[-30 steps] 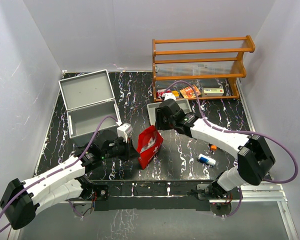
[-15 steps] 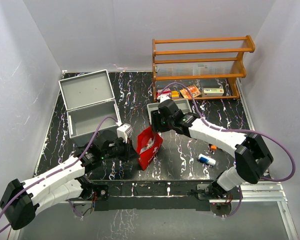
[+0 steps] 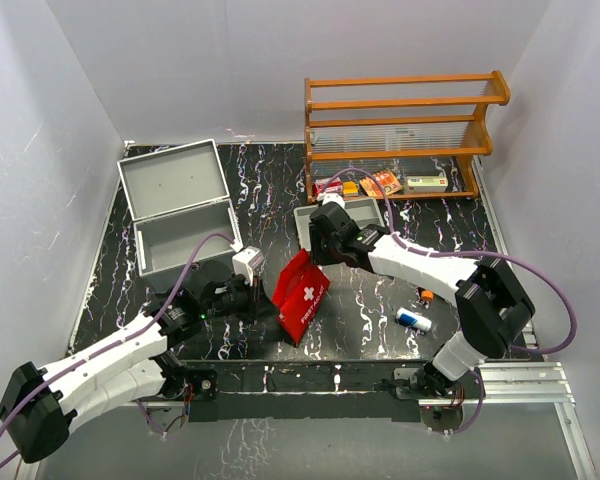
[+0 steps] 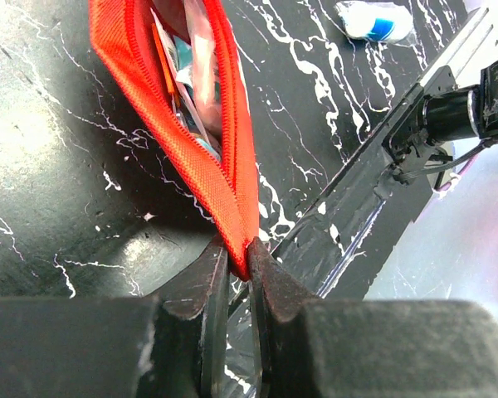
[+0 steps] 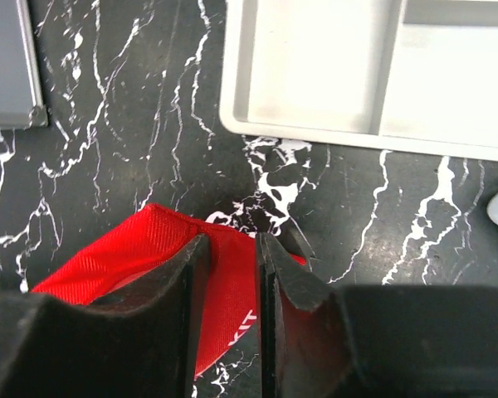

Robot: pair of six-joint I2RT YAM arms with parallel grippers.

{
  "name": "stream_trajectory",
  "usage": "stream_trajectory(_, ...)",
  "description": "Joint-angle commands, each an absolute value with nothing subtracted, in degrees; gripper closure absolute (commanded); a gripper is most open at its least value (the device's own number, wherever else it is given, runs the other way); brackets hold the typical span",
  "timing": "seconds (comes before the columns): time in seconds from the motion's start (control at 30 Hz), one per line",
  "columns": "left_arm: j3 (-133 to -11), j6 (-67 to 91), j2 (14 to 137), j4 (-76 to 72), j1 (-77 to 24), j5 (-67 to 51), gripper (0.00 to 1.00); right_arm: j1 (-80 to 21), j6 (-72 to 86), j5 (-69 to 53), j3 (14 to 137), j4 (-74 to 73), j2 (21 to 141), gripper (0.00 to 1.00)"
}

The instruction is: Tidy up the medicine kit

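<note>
count: one kit [image 3: 180, 215], one red pouch [image 3: 302, 293], one grey tray [image 3: 332, 213], one wooden rack [image 3: 405, 130], one white-and-blue bottle [image 3: 413, 319], one small orange bit [image 3: 427, 294], two arms. kit is sitting at the back left of the table [image 3: 380, 340], lid standing open and leaning back, near the left edge of the marbled top. pouch is standing on edge near the middle front, white cross facing the camera, unzipped, with packets showing inside in the left wrist view. left gripper [image 4: 239, 265] is pinching the pouch's lower edge, jaws pressed onto the fabric. right gripper [image 5: 231, 274] is hanging over the pouch's upper edge, jaws narrowly apart with red fabric showing in the gap; cannot tell whether they are gripping it. tray is lying just behind the right gripper, in front of the rack; the rack's bottom shelf is holding a few packets [image 3: 380, 183]. bare table is showing between pouch and bottle, and between kit and tray. left arm and its cable are lying between the pouch and the kit's front wall. bottle and orange bit are lying well right of the pouch, under the right arm.
</note>
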State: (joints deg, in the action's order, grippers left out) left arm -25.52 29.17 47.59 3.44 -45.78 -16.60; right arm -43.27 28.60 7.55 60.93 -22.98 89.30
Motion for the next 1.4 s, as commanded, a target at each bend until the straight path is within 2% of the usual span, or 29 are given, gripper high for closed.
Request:
stream_trajectory(0.0,-26.95,29.56,45.14,2.12,-46.03,-19.73,1.00,-42.99,35.58,19.61,65.18,-26.22,89.88,0.76)
stream_trajectory(0.2,-26.05,30.31,44.39,0.99,-46.05,-21.16,1.00,-43.02,43.93,27.36,65.67,-31.17,89.43,0.78)
stream_trajectory(0.33,-25.91,30.94,44.03,0.66,-46.05,-21.20,1.00,-43.03,41.41,19.94,64.68,-28.03,86.99,0.75)
stream_trajectory(0.4,-26.00,31.33,43.95,0.61,-46.03,-21.14,1.00,-43.04,39.29,15.61,63.23,-25.29,84.18,0.70)
stream_trajectory(0.6,-26.81,33.55,44.21,0.62,-45.97,-21.05,1.00,-43.01,32.64,7.27,56.70,-18.03,71.94,0.47)
stream_trajectory(0.67,-27.05,34.70,44.28,0.71,-46.05,-21.09,1.00,-43.03,29.85,5.03,54.07,-16.95,68.21,0.42)
stream_trajectory(0.77,-27.24,36.59,44.31,0.22,-46.00,-21.00,1.00,-43.12,25.45,-0.19,50.19,-16.44,63.60,0.42)
stream_trajectory(1.03,-27.63,41.99,43.78,-0.96,-46.05,-21.79,1.00,-46.74,20.80,-18.03,42.44,-13.36,56.49,0.53)
stream_trajectory(1.2,-28.85,45.13,44.05,0.67,-46.03,-20.56,1.00,-55.38,20.64,-12.03,42.27,-12.69,58.36,0.53)
stream_trajectory(1.37,-29.75,47.85,44.78,1.65,-46.03,-20.04,1.00,-58.46,20.67,-10.34,43.66,-9.68,62.63,0.54)
